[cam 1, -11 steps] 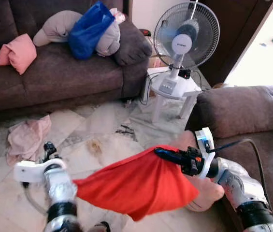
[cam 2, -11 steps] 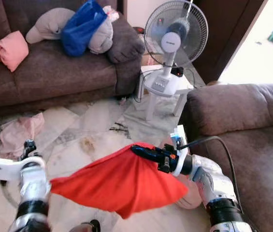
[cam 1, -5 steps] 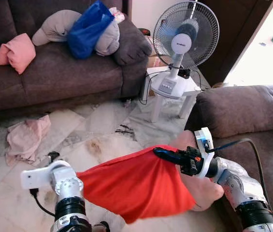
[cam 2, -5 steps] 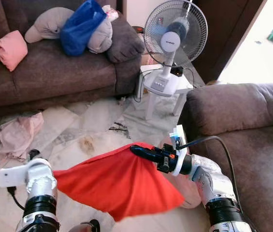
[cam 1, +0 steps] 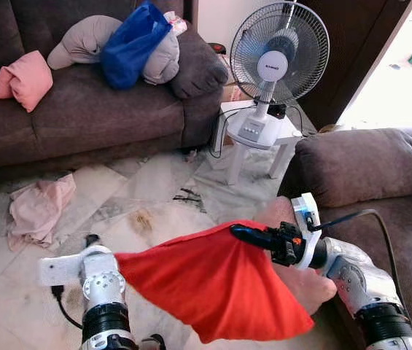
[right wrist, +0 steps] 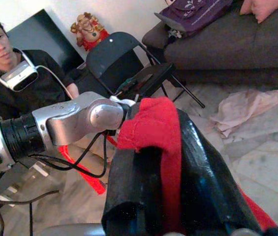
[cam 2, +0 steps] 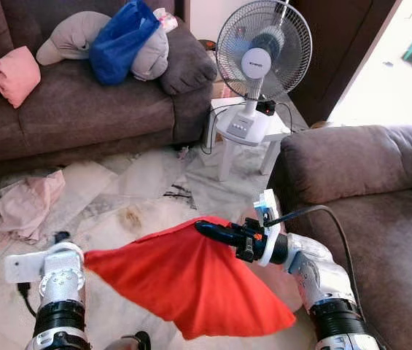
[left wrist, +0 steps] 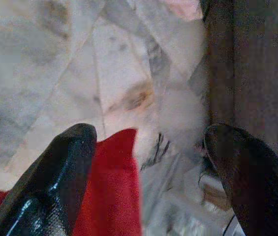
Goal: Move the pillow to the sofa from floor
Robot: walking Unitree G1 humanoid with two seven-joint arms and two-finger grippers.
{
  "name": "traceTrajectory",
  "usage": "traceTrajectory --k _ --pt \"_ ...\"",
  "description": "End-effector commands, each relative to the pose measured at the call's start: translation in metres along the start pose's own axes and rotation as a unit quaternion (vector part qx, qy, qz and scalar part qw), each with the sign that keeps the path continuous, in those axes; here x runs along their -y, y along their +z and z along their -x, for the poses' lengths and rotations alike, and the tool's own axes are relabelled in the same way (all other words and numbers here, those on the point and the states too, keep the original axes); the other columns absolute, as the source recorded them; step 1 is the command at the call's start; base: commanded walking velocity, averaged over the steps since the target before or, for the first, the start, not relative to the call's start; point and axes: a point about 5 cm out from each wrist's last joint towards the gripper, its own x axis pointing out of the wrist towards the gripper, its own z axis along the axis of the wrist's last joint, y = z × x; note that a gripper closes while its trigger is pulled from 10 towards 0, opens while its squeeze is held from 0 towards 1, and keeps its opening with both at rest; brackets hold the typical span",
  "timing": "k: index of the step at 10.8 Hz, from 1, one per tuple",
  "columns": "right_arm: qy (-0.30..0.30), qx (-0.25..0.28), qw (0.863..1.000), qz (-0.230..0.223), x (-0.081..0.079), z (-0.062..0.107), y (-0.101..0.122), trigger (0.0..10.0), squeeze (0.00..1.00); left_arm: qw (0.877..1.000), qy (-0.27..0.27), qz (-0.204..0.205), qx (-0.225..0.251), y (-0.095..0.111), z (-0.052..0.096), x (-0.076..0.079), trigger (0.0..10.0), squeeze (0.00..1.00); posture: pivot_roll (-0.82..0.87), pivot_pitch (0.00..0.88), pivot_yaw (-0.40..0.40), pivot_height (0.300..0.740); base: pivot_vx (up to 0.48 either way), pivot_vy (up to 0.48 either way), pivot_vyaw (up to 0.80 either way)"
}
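A red cloth (cam 1: 213,281) hangs stretched between my two grippers above the marble floor. My right gripper (cam 1: 238,232) is shut on its upper right corner, with red fabric pinched between the black fingers (right wrist: 198,167). The cloth's left corner ends at my left wrist (cam 1: 98,271). In the left wrist view my left gripper (left wrist: 151,132) stands open, the red cloth (left wrist: 111,187) lying against one finger (left wrist: 62,167). A peach pillow (cam 1: 309,281) rests on the floor behind the cloth, against the armchair (cam 1: 366,168).
A brown sofa (cam 1: 103,109) at the back holds a pink cushion (cam 1: 25,79), a grey pillow and a blue bag (cam 1: 133,44). A fan (cam 1: 278,51) stands on a white stool. A pink cloth (cam 1: 38,208) lies on the floor. A person (right wrist: 25,73) sits by a folding chair (right wrist: 124,64).
My left arm has moved inward and turned at the wrist. The red cloth's lower edge has swung to the right and hangs lower. The right gripper has barely moved.
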Motion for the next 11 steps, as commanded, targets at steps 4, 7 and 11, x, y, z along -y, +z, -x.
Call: traceTrajectory --k 4,7,11 --pt "0.037 0.019 0.998 0.049 -0.006 -0.005 0.025 10.0 0.0 0.999 0.0 -0.008 -0.044 -0.012 -0.01 -0.002 10.0 0.0 0.09 0.132 -0.089 0.74 0.0 0.0 0.0" --pt "0.04 0.015 0.998 0.048 -0.007 -0.003 0.025 10.0 0.0 0.998 -0.009 0.0 -0.06 -0.007 -0.021 0.003 10.0 0.0 0.09 0.13 -0.092 0.74 0.0 0.0 0.0" --pt "0.042 0.006 0.998 0.052 -0.008 -0.002 0.027 10.0 0.0 0.985 0.026 -0.067 -0.158 -0.036 -0.021 -0.011 10.0 0.0 0.08 0.13 -0.095 0.74 0.0 0.0 0.0"
